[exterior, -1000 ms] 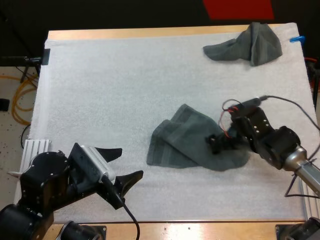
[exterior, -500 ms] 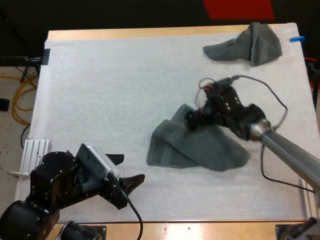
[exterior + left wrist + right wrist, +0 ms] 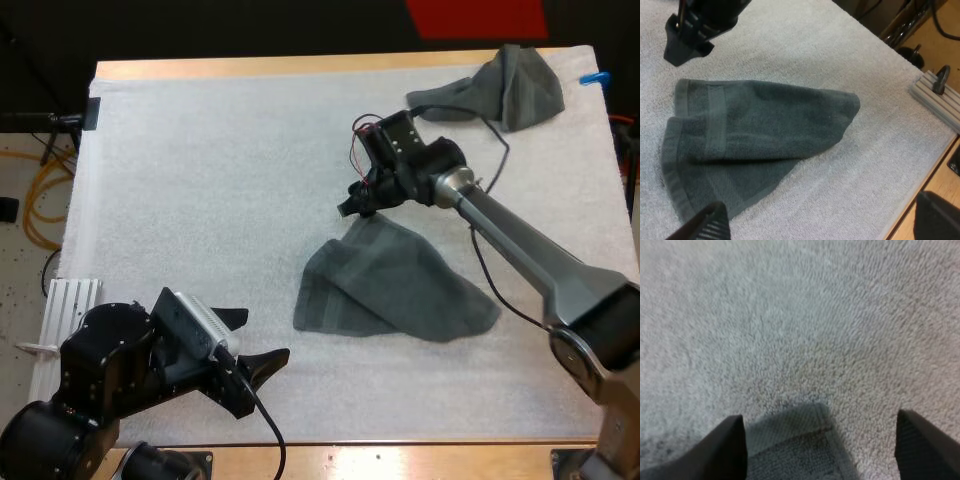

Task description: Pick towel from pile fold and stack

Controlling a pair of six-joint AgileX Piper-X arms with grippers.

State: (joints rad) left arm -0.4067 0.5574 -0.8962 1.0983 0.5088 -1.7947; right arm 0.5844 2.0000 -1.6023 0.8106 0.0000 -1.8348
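A dark grey-green towel lies folded over on the white mat, near the middle. My right gripper hovers at the towel's far corner, fingers open. In the right wrist view the gripper straddles that towel corner without pressing on it. My left gripper stands open near the mat's front edge, left of the towel. From the left wrist view, the gripper faces the towel, with the right gripper beyond it. A crumpled towel sits at the far right.
A ribbed metal block sits at the mat's left edge by my left arm. The wooden table edge runs along the far side. Bare mat spreads across the left half.
My right gripper has swung from the towel's right side, across it, to its far corner. The towel lies unchanged. My left arm has barely shifted.
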